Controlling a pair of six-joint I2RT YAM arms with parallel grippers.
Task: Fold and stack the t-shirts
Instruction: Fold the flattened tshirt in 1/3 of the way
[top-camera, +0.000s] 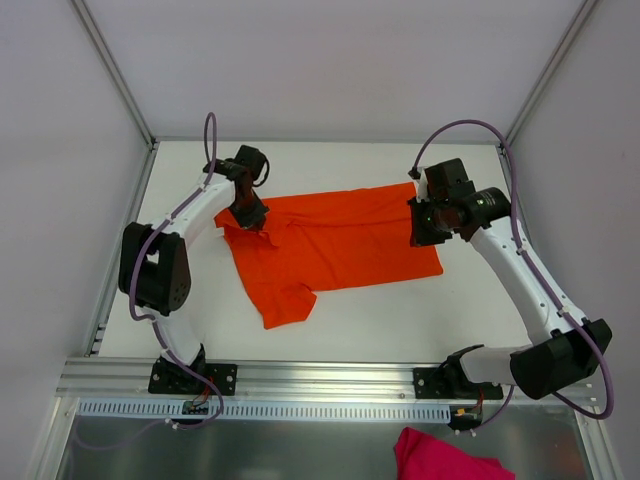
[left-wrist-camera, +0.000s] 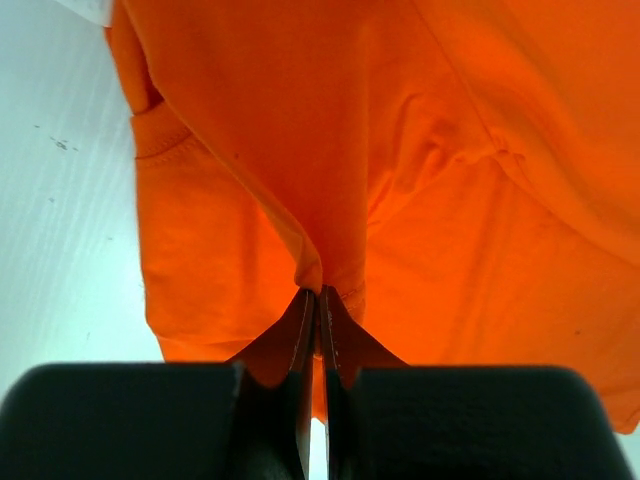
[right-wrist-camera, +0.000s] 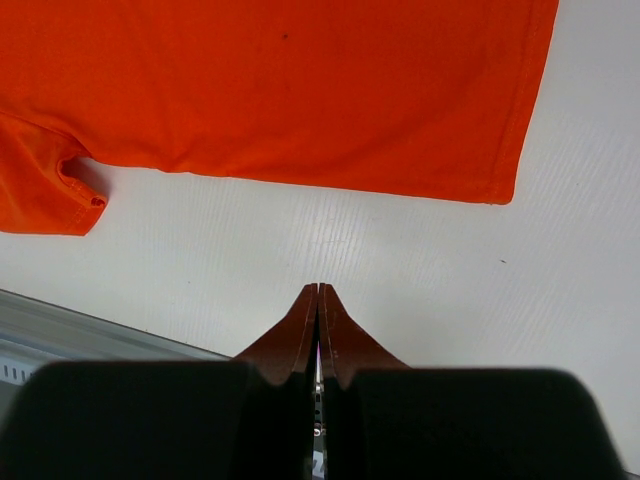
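One bright orange t-shirt (top-camera: 340, 240) lies spread across the white table (top-camera: 400, 320), with a sleeve pointing toward the near edge. My left gripper (top-camera: 250, 222) is at the shirt's left end, shut on a pinched fold of the fabric. The left wrist view shows the orange cloth (left-wrist-camera: 480, 250) bunched up at the closed tips of the left gripper (left-wrist-camera: 318, 290). My right gripper (top-camera: 425, 228) hovers at the shirt's right hem. In the right wrist view the right gripper (right-wrist-camera: 318, 287) is shut over bare table with nothing in it, short of the shirt's hem (right-wrist-camera: 280, 90).
A pink cloth (top-camera: 440, 458) lies below the table on the metal shelf at the bottom right. An aluminium rail (top-camera: 330, 375) runs along the near edge between the arm bases. Grey walls enclose the table on the left, back and right.
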